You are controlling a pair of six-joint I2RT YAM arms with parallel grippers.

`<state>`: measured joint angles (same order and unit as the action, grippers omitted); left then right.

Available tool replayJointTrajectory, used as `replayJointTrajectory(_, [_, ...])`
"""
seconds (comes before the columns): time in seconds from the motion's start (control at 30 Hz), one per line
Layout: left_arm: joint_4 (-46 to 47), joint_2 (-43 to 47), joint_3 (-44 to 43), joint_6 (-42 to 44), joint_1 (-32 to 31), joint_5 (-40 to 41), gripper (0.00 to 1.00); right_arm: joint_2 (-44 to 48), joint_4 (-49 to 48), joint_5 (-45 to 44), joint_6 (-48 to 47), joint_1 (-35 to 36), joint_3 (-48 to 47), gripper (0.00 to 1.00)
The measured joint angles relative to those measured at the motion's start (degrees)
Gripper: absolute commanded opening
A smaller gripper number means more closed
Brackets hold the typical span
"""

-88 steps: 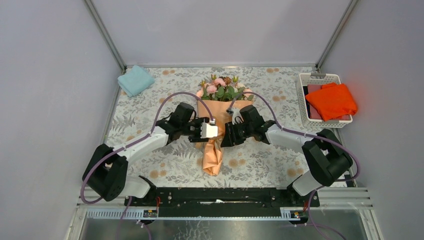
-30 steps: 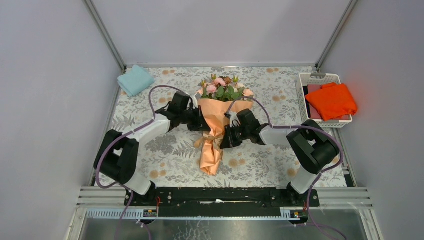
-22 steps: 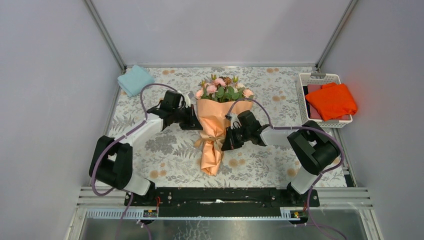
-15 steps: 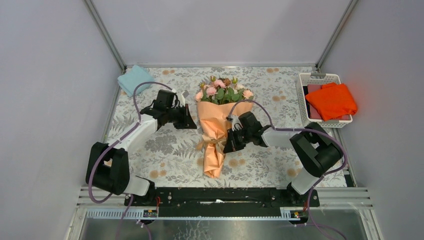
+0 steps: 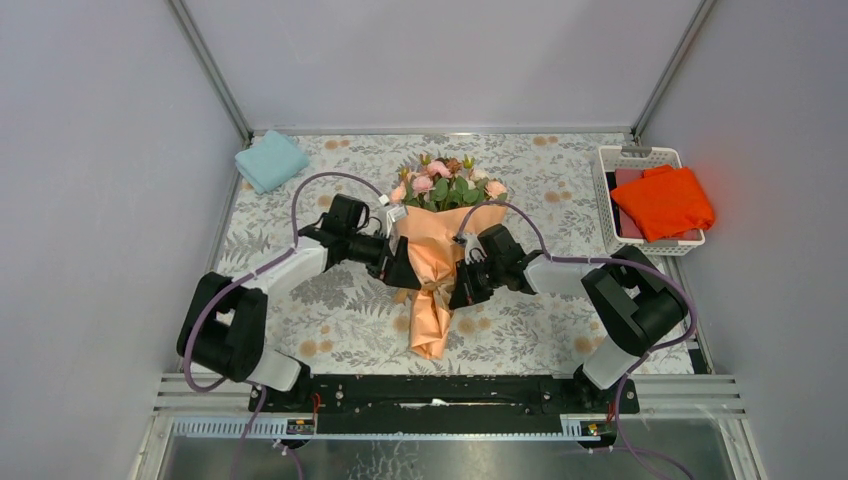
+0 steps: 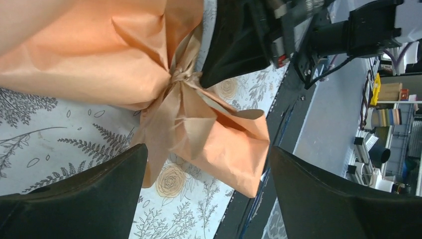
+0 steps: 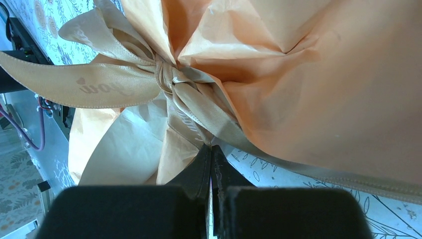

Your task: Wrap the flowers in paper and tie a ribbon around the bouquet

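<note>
Only right wrist view: right tool (image 7: 210, 149) pinching ribbon (image 7: 114, 84) tail.

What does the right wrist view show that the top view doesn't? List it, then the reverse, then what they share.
Right wrist only: the print on the ribbon, and how the right gripper is shut on a ribbon tail below the knot.
Top only: flowers, the open left gripper, blue cloth, and basket holding orange cloth.
Both: paper cinched by the ribbon, lying on the patterned table.
</note>
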<state>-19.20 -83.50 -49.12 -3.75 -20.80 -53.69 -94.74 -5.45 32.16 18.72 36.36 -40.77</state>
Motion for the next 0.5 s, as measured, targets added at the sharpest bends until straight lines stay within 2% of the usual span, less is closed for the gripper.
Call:
replayJointTrajectory(0.1, [4.1,-1.8,2.4,-2.4,-0.7,1.5,0.96,0.0,0.0,0.0,-0.1,0.0,0.0,0.0])
replayJointTrajectory(0.13, [5.1,-2.5,2.6,-3.1,-0.9,2.0,0.88,0.0,0.0,0.0,-0.1,0.0,0.0,0.0])
replayJointTrajectory(0.2, [7.6,-3.9,2.7,-4.6,-1.5,2.6,0.61,0.0,0.0,0.0,-0.2,0.0,0.0,0.0])
replayJointTrajectory(0.3, [11.3,-4.3,2.7,-7.2,-2.7,2.4,0.1,0.0,0.0,0.0,-0.3,0.0,0.0,0.0])
replayJointTrajectory(0.33, [12.7,-4.3,2.6,-7.8,-3.2,2.0,0.0,0.0,0.0,0.0,-0.3,0.0,0.0,0.0])
replayJointTrajectory(0.5, [13.5,-4.2,2.6,-8.1,-4.3,1.0,0.0,0.1,0.0,0.0,-0.5,0.0,0.0,0.0])
